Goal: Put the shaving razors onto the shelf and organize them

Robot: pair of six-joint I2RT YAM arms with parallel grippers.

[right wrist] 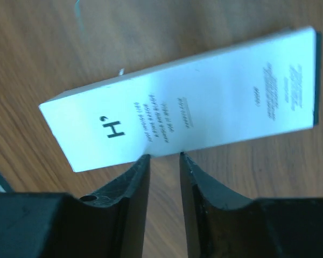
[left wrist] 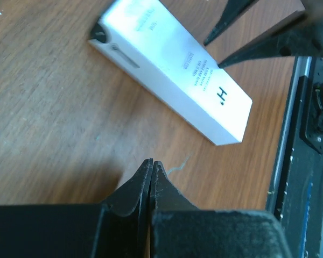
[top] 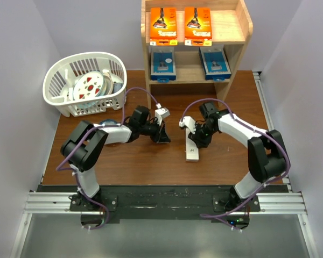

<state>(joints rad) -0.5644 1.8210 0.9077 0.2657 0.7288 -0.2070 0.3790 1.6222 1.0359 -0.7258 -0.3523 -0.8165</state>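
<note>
White razor box [right wrist: 194, 97] lies flat on the table [top: 151, 166], right of centre. Probably light, stiff, slick card, so I'd grab across its long edges. Its right pincer [right wrist: 162, 158] is slightly spread beside it; left pincer [left wrist: 152, 164] pressed together.

The box [right wrist: 194, 118] is white with black lettering; the counter [top: 145, 166] is brown wood grain. The shelf [top: 243, 24] is pale pine, with orange packs [top: 163, 25] above and blue packs [top: 163, 64] below. The basket [top: 56, 88] is white.

top external: high at the near edge, looking down over table [top: 151, 166] to shelf [top: 242, 27]
left wrist: close, down on white box [left wrist: 172, 70]
right wrist: closer, same box [right wrist: 204, 107]
shared: that box, all views
</note>
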